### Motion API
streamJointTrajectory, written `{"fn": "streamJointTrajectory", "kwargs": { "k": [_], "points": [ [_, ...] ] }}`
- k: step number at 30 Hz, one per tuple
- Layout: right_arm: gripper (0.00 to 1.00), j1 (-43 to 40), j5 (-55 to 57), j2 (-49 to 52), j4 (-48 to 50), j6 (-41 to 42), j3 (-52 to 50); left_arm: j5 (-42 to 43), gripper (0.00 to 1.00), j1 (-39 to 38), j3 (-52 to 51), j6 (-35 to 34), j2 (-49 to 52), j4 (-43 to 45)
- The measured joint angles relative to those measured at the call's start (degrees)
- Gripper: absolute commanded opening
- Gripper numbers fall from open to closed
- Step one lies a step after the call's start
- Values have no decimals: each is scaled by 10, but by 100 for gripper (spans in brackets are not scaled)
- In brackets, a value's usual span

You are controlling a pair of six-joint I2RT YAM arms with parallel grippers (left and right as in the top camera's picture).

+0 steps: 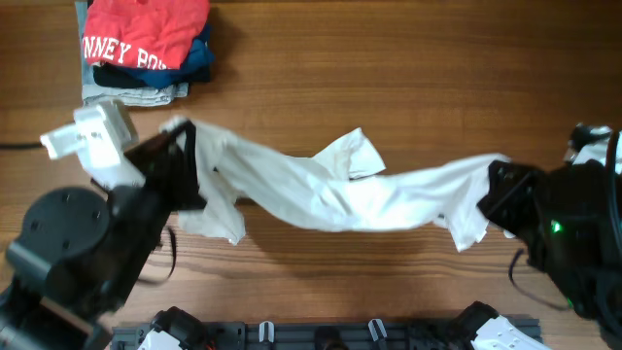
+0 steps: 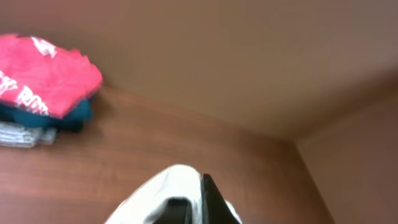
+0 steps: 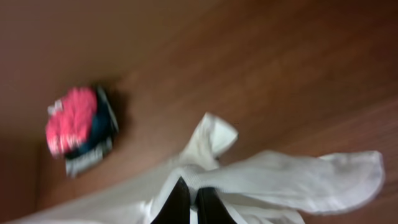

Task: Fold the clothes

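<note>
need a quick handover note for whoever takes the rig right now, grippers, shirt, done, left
Left gripper: shut on one end of the shirt.
Right gripper: shut on the other end.
Shirt: bunched and strung between the two over the table.
Done: shirt picked up by both ends; no fold made.
Left: spread it flat, then fold.
Pile of folded garments at the table's corner: not part of the job.

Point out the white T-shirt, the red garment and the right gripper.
white T-shirt (image 1: 330, 194): overhead view, middle of the stretched fabric.
red garment (image 1: 146, 27): overhead view, plain red area above the white lettering.
right gripper (image 3: 191, 190): right wrist view, between the tips of its shut jaws, which pinch the T-shirt.
</note>
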Motion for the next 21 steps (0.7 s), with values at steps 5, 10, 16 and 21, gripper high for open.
{"fn": "streamJointTrajectory", "kwargs": {
  "k": [5, 10, 16, 21],
  "points": [
    [4, -107, 37, 76, 115, -51, 1, -51, 4, 0, 4, 49, 141, 149],
    [4, -304, -143, 212, 245, -172, 11, -46, 4, 36, 12, 85, 294, 243],
    [4, -502, -411, 362, 235, -254, 167, 8, 4, 103, 152, 132, 418, 258],
    [4, -549, -486, 357, 128, -311, 251, 18, 4, 105, 277, 156, 405, 138]
  ]
}}
